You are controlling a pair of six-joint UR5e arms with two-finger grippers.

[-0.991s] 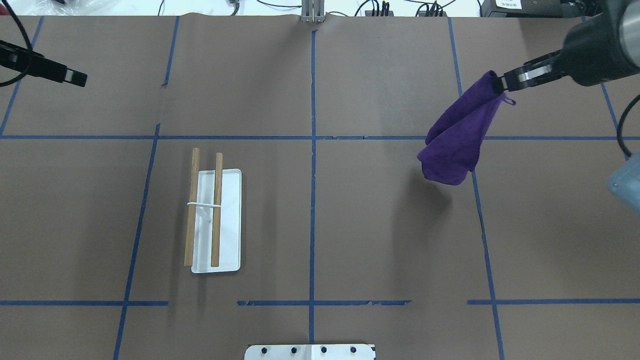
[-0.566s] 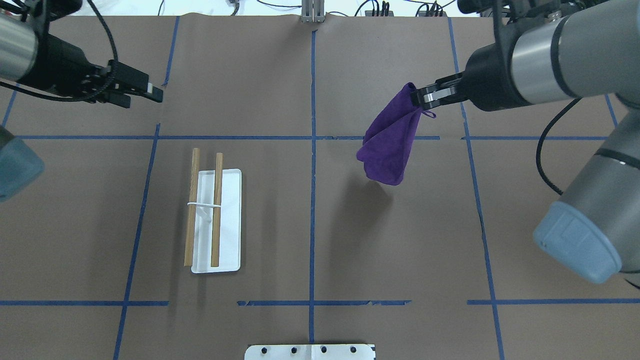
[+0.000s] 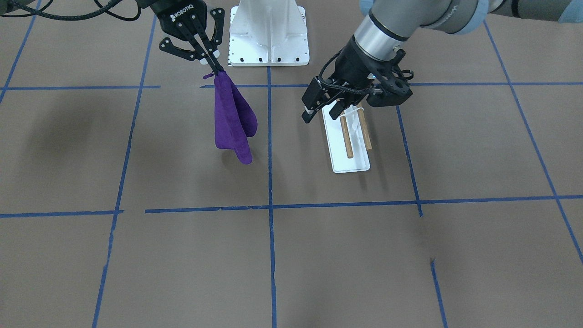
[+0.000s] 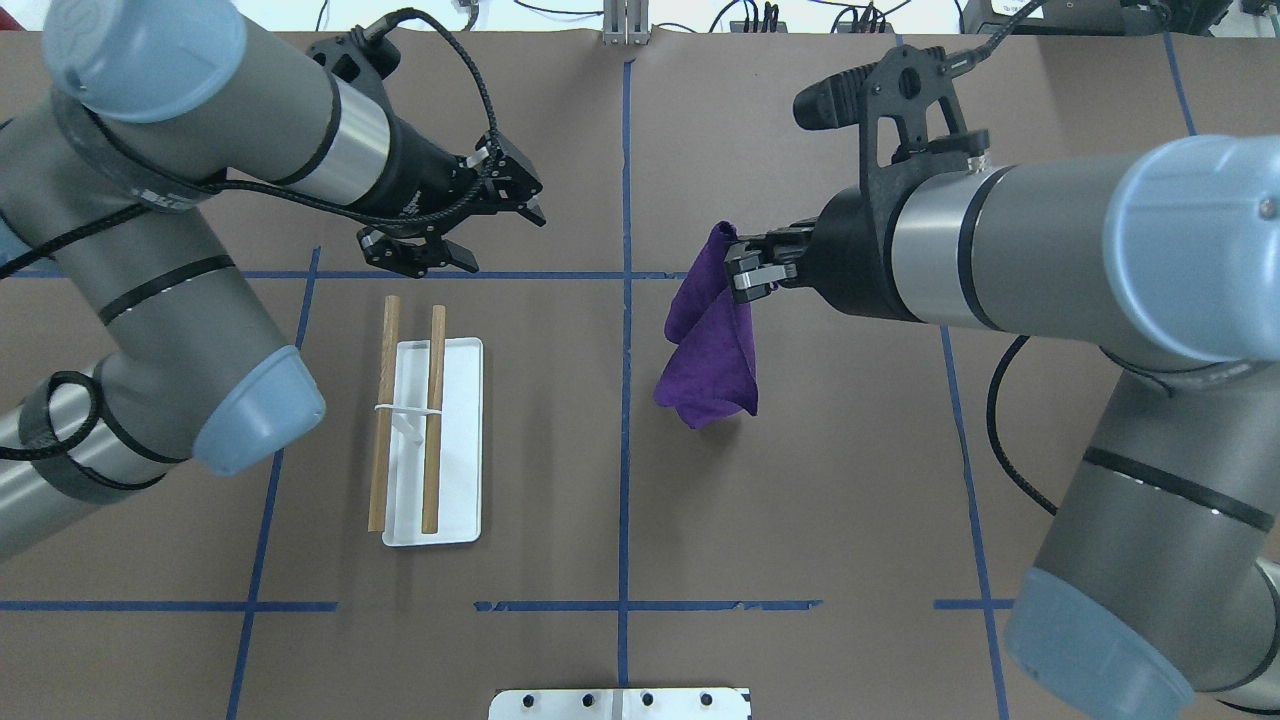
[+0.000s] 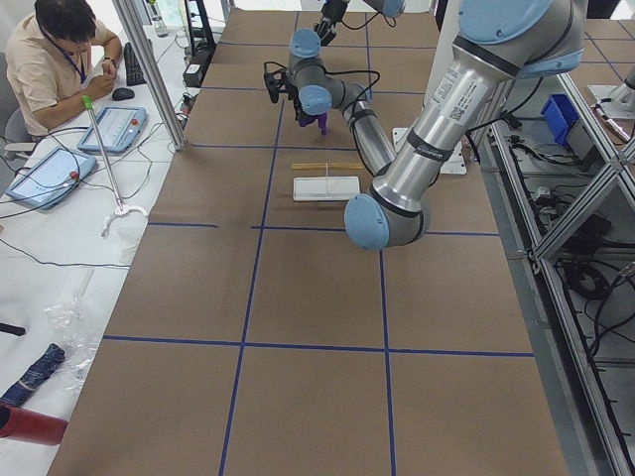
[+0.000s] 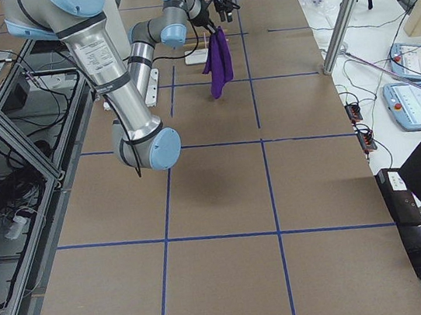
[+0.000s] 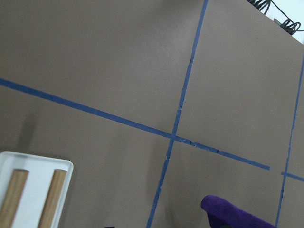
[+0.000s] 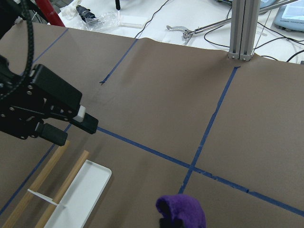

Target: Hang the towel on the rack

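The purple towel (image 4: 712,365) hangs folded from the right gripper (image 4: 738,276), whose jaws are pinched shut on its top corner. The cloth dangles straight below them, clear of the table (image 4: 850,500). The right arm's forearm lies roughly level and points toward the table's middle.

The rack (image 4: 433,440) stands well off to the side of those jaws, across the centre tape line (image 4: 624,450). Its two dowels lie parallel over the white tray base (image 4: 462,450).

The left gripper (image 4: 500,240) hovers raised near the rack, jaws spread wide with nothing between them and turned toward the towel. The overhead view sets it past the rack's far end, while the front-facing view sets it over the opposite end, so I cannot tell which part lies beneath it.

Only the front-facing view shows the towel's small loop (image 3: 207,75) beside the right jaws. The right wrist view shows the left fingers (image 8: 71,118) apart. The left wrist view shows only the dowel ends, a tray corner and a towel fold.
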